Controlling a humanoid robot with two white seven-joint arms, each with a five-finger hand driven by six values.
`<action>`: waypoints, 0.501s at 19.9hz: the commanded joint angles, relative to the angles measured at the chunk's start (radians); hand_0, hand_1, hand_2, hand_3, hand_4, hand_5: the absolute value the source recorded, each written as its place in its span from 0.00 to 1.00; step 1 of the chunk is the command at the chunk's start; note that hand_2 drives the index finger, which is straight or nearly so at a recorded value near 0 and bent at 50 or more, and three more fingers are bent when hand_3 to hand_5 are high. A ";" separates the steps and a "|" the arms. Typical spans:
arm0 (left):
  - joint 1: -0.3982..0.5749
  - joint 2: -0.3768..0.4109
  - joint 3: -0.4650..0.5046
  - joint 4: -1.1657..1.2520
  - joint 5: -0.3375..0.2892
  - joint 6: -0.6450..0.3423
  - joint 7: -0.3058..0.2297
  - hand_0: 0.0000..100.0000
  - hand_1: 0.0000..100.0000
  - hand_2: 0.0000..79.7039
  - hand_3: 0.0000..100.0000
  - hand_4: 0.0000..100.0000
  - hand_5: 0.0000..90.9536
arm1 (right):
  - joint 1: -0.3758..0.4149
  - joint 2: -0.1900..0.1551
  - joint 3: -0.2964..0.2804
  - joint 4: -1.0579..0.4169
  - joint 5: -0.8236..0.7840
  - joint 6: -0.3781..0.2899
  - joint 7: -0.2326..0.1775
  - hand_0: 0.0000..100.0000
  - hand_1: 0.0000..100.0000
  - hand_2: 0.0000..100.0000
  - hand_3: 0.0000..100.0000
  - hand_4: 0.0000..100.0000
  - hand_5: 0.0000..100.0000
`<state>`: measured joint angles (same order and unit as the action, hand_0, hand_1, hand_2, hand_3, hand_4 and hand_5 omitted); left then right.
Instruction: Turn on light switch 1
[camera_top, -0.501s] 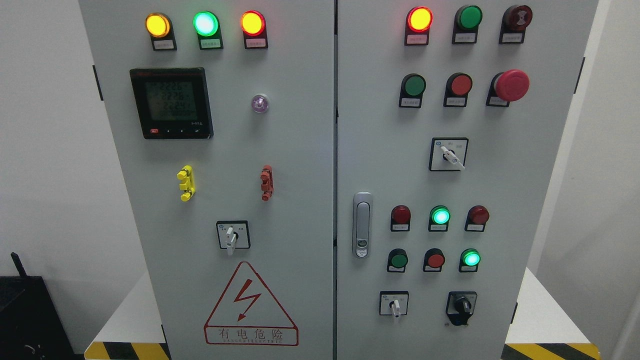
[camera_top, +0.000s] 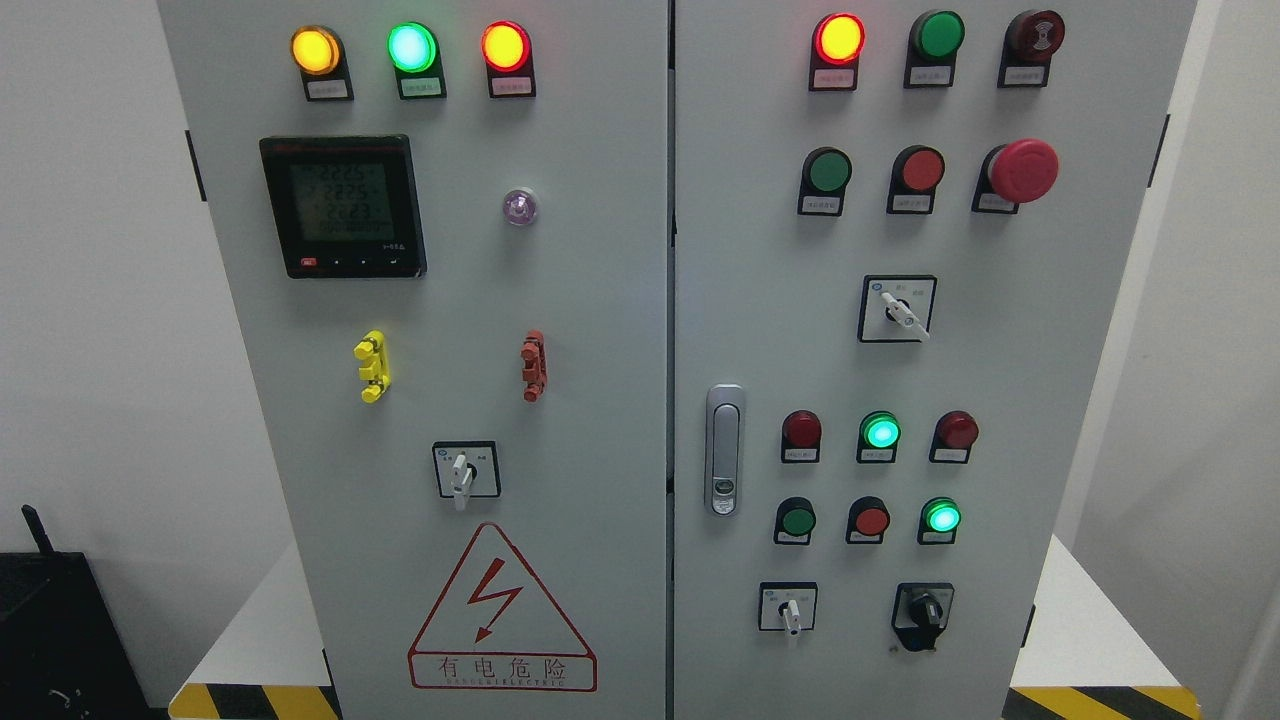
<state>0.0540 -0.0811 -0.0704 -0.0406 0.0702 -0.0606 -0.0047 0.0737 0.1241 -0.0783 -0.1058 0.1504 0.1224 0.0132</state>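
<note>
Lit lamps (camera_top: 316, 51): six. Selector switches (camera_top: 461, 474): four. Door handle (camera_top: 724, 449): one.

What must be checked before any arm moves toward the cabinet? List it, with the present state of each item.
1. Robot hand in view: not ok, neither the left nor the right shows in the head view.
2. Cabinet doors closed: ok, handle lies flat.
3. Panel powered: ok, meter display and top lamps are lit.
4. Which control is light switch 1: cannot tell, labels too small to read.
5. Emergency stop unobstructed: ok.
6. Rotary switch position: lever points lower right; on or off, cannot tell.
</note>
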 joint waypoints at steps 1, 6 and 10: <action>0.027 0.012 -0.003 -0.001 -0.006 -0.004 -0.005 0.07 0.00 0.00 0.00 0.00 0.00 | 0.000 0.000 0.000 0.000 0.000 0.000 -0.002 0.30 0.00 0.00 0.00 0.00 0.00; 0.070 0.027 -0.009 -0.012 -0.006 -0.025 0.029 0.07 0.00 0.00 0.00 0.00 0.00 | 0.000 0.000 0.000 0.000 0.000 0.000 -0.002 0.30 0.00 0.00 0.00 0.00 0.00; 0.073 0.029 -0.005 -0.012 0.007 -0.145 0.094 0.07 0.00 0.00 0.00 0.00 0.00 | 0.000 0.000 0.000 0.000 0.000 0.000 -0.002 0.30 0.00 0.00 0.00 0.00 0.00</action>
<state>0.1089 -0.0660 -0.0740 -0.0461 0.0692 -0.1372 0.0531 0.0737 0.1241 -0.0783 -0.1058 0.1503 0.1223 0.0115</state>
